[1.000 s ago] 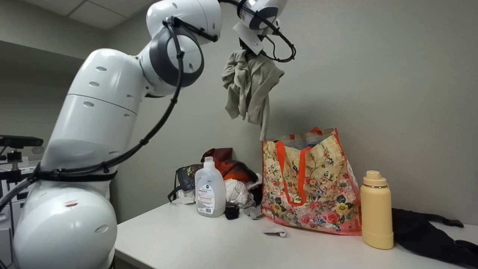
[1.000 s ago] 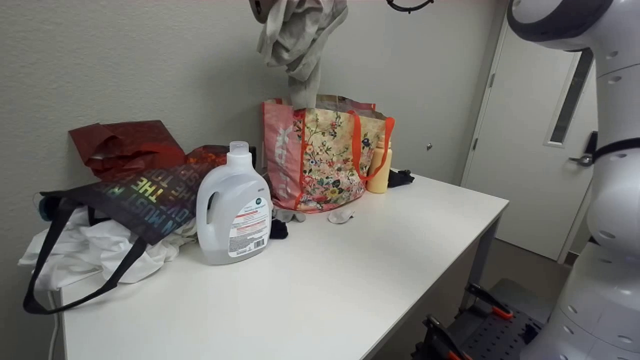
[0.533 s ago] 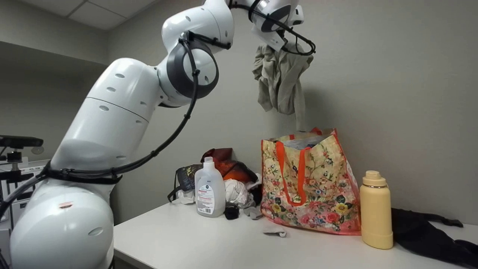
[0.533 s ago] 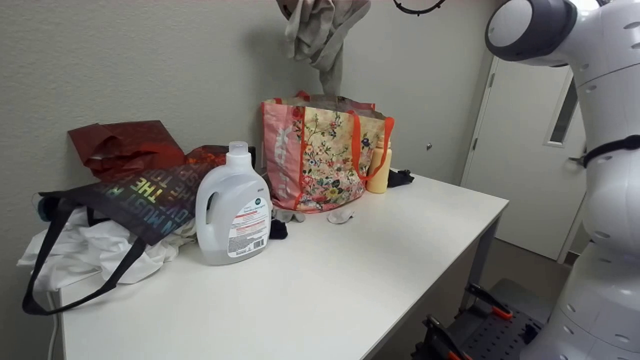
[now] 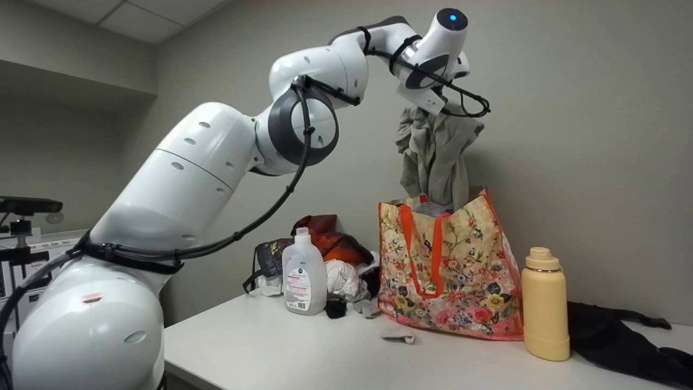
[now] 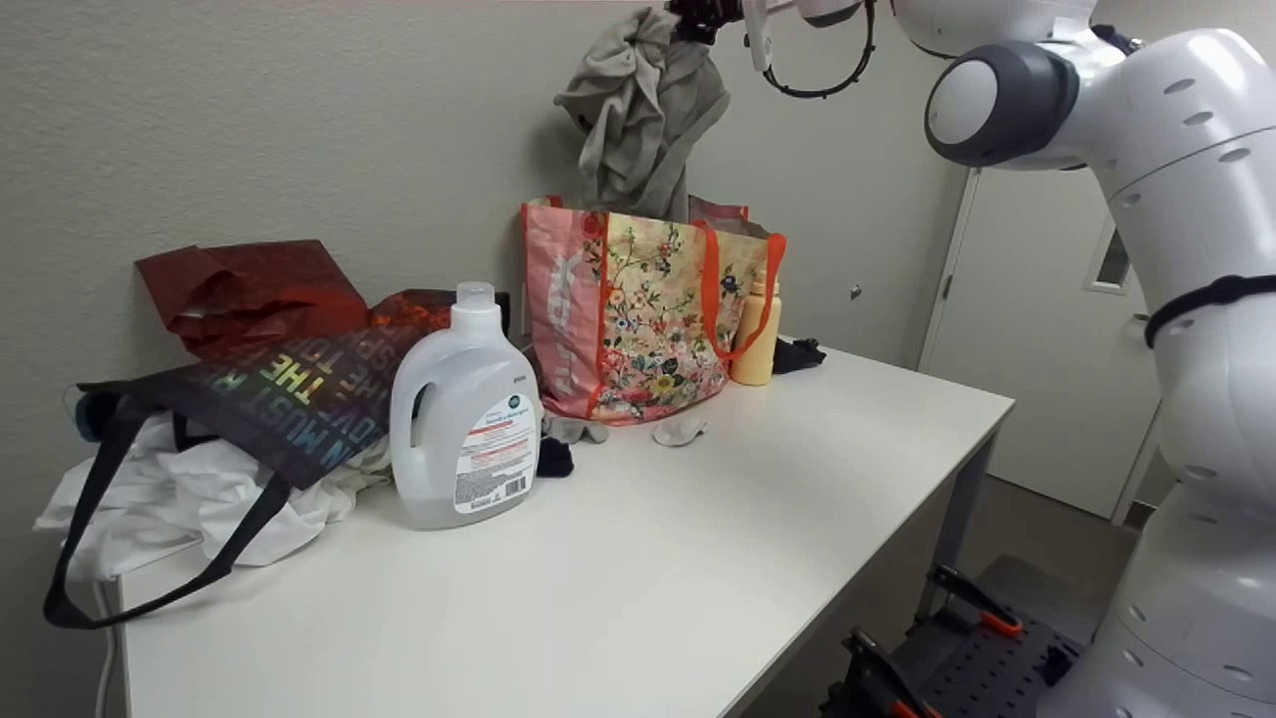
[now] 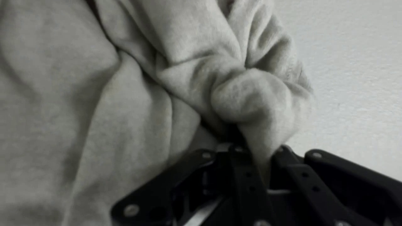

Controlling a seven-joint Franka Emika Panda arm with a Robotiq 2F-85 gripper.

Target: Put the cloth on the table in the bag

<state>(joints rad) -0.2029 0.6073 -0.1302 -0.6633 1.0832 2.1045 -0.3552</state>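
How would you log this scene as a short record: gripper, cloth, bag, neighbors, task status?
gripper: closed on the cloth, above the bag
cloth: gray, bunched, hanging; lower end appears to enter the bag's opening
bag: floral, standing on the table
beside bag: yellow bottle
also on table: detergent jug
status: cloth not yet released

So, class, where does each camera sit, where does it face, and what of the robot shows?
An exterior view: beside the arm, facing the table and wall; most of the arm shows.
An exterior view: near the detergent bottle, looking along the table toward the door; arm at right and top.
Wrist view: behind the gripper, facing the gray cloth it grips; gripper at bottom.
Both exterior views share the floral bag and yellow bottle.
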